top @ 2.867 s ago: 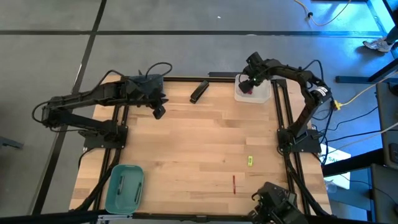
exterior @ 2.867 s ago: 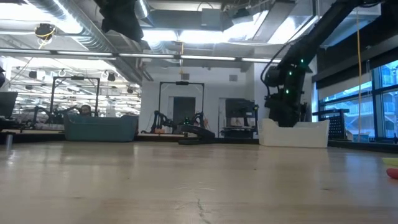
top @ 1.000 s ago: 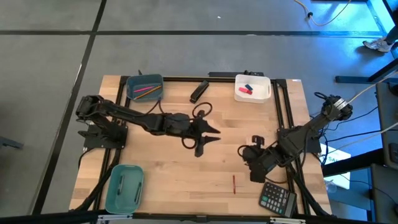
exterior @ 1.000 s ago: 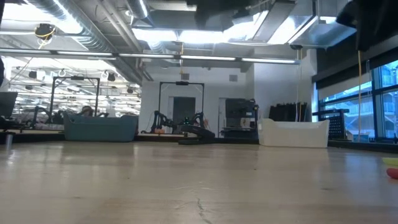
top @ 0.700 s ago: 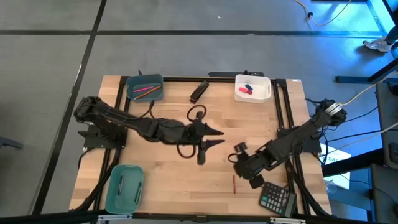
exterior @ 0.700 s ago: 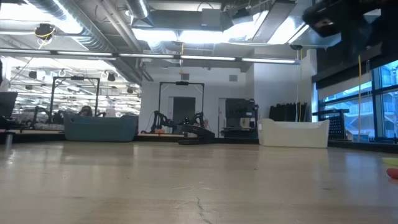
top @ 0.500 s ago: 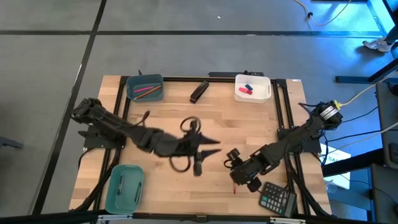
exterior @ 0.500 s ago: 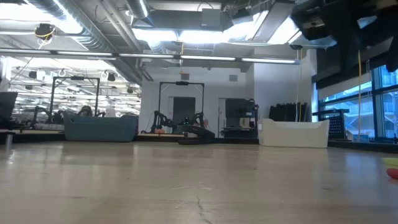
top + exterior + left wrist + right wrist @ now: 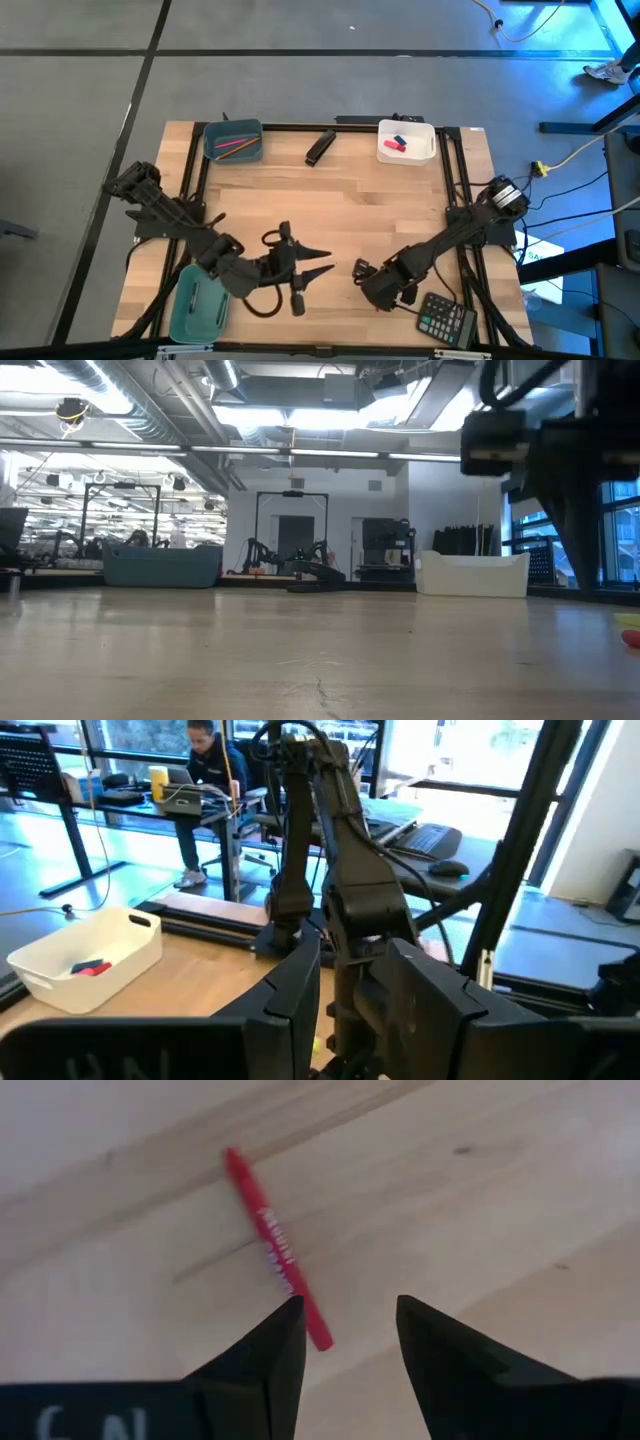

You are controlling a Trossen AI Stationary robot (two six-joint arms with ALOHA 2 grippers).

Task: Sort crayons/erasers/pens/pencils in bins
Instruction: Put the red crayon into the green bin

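Note:
A thin red pen (image 9: 270,1245) lies flat on the wooden table. My right gripper (image 9: 350,1342) (image 9: 366,282) hovers open just above it, one finger beside the pen's nearer end and the other off to its side, touching nothing. In the high view the gripper hides the pen. My left gripper (image 9: 318,261) is open and empty, left of the right gripper near the table's near edge. The blue-grey bin (image 9: 233,141) holds pencils, the white bin (image 9: 406,143) (image 9: 85,955) holds a red and a blue eraser, and the teal bin (image 9: 200,300) holds a dark pen.
A thick black oblong object (image 9: 320,147) lies near the far edge between the blue-grey and white bins. A black calculator (image 9: 440,318) sits at the near right corner, close to my right gripper. A person sits at a desk (image 9: 205,760) beyond the table.
My right gripper has swung toward the table's left and near edge and now stands over the red pen. My left gripper has moved toward the near edge and the right, staying open.

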